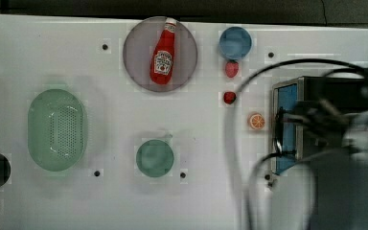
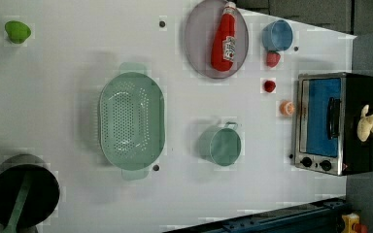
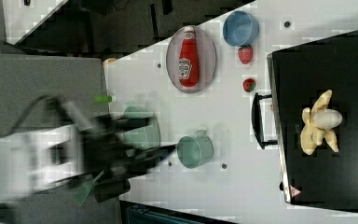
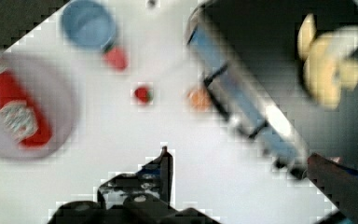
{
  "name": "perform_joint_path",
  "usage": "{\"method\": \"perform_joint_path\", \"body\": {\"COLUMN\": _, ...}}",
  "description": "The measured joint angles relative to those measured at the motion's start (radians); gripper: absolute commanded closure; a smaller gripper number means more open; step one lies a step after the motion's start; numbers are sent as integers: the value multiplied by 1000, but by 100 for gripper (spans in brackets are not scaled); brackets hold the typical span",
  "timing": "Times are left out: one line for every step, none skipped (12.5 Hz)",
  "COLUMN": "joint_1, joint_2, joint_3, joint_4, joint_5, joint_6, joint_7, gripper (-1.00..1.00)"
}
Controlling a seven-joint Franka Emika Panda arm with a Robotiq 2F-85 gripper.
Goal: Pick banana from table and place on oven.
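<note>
Matt white tabletop, shiny metal and glass on the oven

The tabletop (image 2: pixel 77 204) is looking smooth and matt white. The oven (image 2: pixel 337 124) is showing a brushed silver metal front frame, a glossy blue-tinted glass door and a flat matt black top. The banana (image 3: pixel 320 122) is looking pale, soft and dull-skinned. The ketchup bottle (image 1: pixel 163 52) is gleaming like glossy red plastic on a smooth grey plate (image 1: pixel 136 57). The green colander (image 2: pixel 132 120) is looking like translucent perforated plastic.
</note>
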Motion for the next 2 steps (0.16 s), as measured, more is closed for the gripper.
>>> {"method": "perform_joint_path", "body": {"joint_1": 12, "joint_2": -44, "joint_3": 78, "joint_4": 9, "joint_5": 7, "joint_6": -27, "joint_7": 113, "gripper": -100}}
{"method": "perform_joint_path", "body": {"joint_1": 24, "joint_2": -65, "joint_3": 152, "joint_4": 28, "joint_5": 30, "joint_6": -33, "joint_7": 216, "gripper": -100}}
